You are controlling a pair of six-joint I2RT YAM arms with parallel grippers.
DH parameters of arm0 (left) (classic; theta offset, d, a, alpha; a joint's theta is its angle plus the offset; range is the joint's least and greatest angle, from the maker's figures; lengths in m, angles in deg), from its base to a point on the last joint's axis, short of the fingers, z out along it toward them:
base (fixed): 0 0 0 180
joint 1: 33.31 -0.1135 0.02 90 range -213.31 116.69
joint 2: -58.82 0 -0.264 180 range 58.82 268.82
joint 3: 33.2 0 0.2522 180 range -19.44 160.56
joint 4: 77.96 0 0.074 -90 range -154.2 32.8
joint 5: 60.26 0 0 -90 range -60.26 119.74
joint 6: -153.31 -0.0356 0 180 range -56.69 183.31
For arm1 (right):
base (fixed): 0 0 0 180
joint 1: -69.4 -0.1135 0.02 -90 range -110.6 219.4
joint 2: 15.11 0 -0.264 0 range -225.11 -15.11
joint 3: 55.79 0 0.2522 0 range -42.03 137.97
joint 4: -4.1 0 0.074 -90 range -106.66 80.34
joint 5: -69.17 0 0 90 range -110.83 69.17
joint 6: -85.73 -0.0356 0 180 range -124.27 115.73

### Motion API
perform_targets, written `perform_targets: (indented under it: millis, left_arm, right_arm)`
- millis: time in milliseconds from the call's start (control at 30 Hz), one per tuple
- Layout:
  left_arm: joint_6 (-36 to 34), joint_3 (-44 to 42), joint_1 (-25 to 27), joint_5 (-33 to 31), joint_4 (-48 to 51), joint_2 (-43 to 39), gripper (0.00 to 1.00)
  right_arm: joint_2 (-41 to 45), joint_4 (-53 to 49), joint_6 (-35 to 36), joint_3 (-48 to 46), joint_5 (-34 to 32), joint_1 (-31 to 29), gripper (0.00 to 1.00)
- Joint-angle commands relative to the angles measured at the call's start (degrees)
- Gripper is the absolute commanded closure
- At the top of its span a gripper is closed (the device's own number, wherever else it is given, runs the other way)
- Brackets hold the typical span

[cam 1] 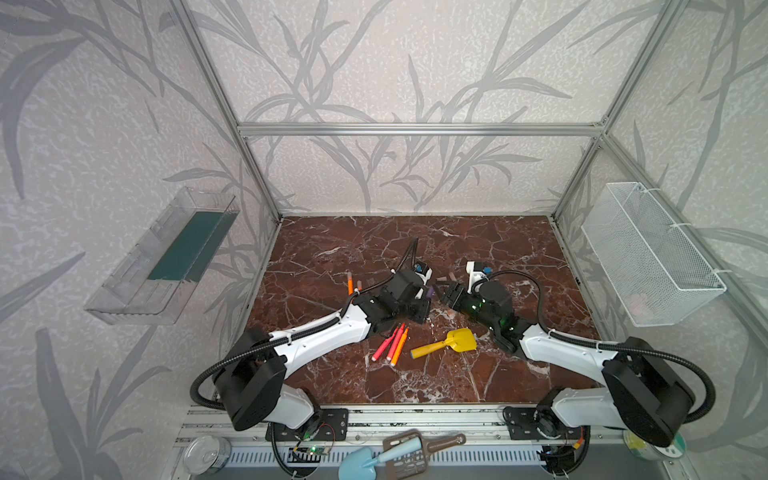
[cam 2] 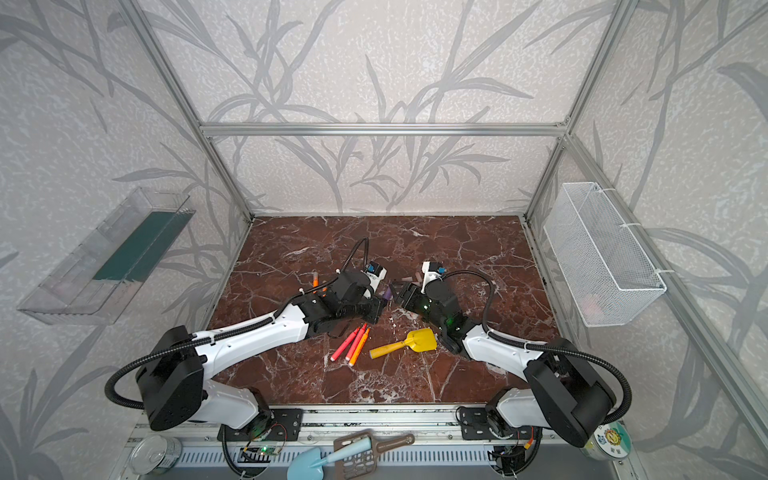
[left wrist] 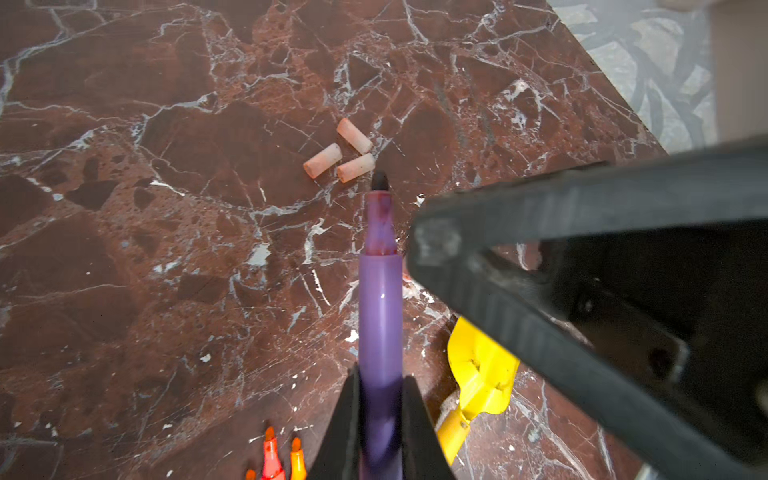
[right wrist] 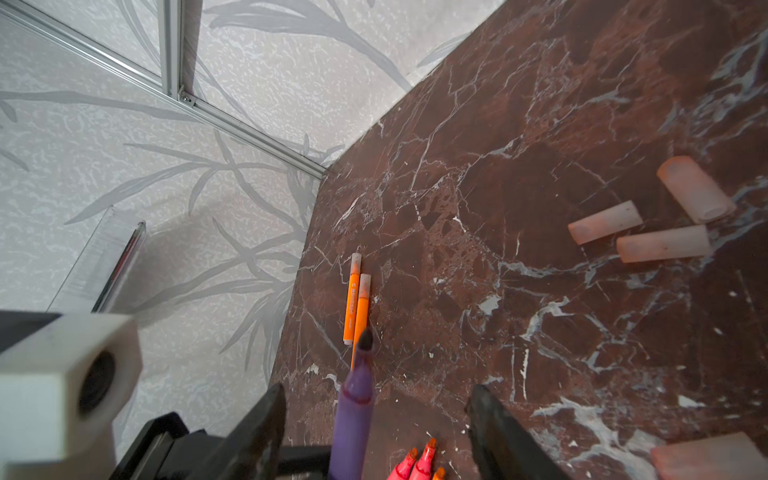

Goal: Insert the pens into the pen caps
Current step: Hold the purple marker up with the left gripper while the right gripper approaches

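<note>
Purple pen (left wrist: 380, 316) faces three pen caps (left wrist: 355, 167); yellow shovel (left wrist: 482, 374) nearby.

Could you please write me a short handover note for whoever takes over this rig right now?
Left tool: shut on the purple pen, whose tip is bare and points toward the right tool.
Right tool: open and empty, its jaws standing either side of that pen's tip.
Done: two orange pens lie capped, side by side, at the left of the table.
To do: cap the purple pen, plus three uncapped pens (two pinkish-red, one orange) lying together at the front.
Caps: three loose caps lie in a cluster beyond the tools; a fourth cap lies close to the right tool.
</note>
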Motion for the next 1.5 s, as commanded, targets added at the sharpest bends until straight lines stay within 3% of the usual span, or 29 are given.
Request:
perform_targets:
  millis: [0,167,667,900,1067,1167,1300,1467]
  left_arm:
    - [0.26,0.47,0.47,-0.15,-1.72,0.41,0.97]
    - [0.06,0.91,0.86,0.28,-1.97,0.74,0.97]
    - [-0.38,0.51,1.28,0.41,-2.81,1.06,0.97]
    - [0.28,-1.83,1.28,-1.80,-6.72,1.65,0.71]
    - [0.71,-1.69,1.17,-2.41,-7.51,3.18,0.64]
    - [0.93,-1.76,1.17,-2.04,-8.85,3.62,0.64]
    - [1.02,-1.75,1.18,-2.30,-9.87,4.19,0.72]
    - [1.42,-1.96,1.17,-3.10,-10.42,4.47,0.94]
  right_arm:
    - [-0.75,3.90,-1.37,2.22,1.73,-0.74,0.33]
    - [-1.73,4.28,-2.00,2.22,1.12,-0.91,0.34]
    - [-5.34,4.51,-3.85,3.73,2.53,-1.01,0.79]
    - [-5.43,5.62,-4.44,3.28,2.44,-1.09,0.89]
    - [-5.95,8.16,-4.88,2.83,2.65,-1.42,0.91]
    - [-6.46,9.17,-5.25,2.78,2.87,-1.70,0.92]
    - [-7.34,9.91,-5.65,3.00,2.98,-1.99,0.92]
    - [-7.94,10.61,-6.13,2.84,2.75,-2.12,0.92]
